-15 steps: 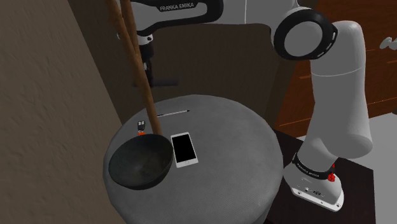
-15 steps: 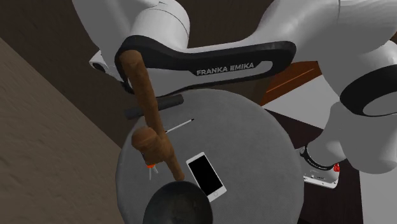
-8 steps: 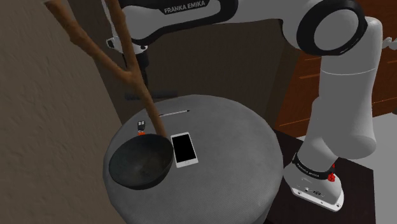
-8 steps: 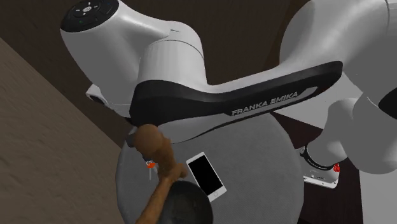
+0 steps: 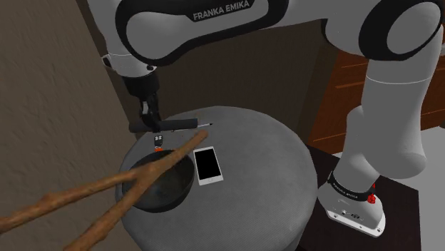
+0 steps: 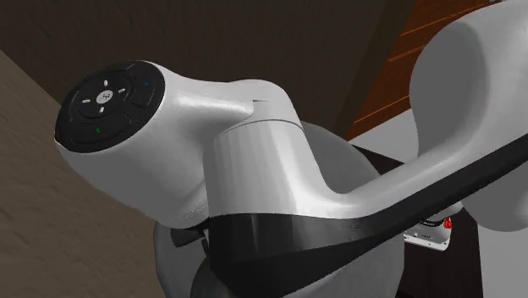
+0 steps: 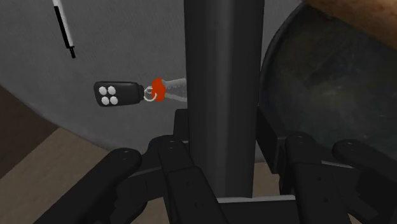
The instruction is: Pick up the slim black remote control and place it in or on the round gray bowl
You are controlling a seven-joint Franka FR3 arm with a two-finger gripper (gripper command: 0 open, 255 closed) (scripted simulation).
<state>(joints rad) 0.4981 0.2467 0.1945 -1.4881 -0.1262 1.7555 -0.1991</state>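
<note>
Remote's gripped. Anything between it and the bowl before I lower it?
Yes. A brown forked stick lies across the bowl's mouth, on the remote's way down. A key fob sits by the rim.

Black remote (image 5: 178, 125) in claw (image 5: 151, 125), near dark bowl (image 5: 175, 191)

Read the remote control (image 7: 222, 95) as smooth black with a satin sheen along its face. The bowl (image 7: 331, 102) is dull, mottled dark grey inside. The bench (image 5: 264, 164) top looks matt grey and finely grained. The sticks (image 5: 71, 197) are rough brown wood. The arm (image 6: 254, 127) shell is smooth, glossy white.
</note>
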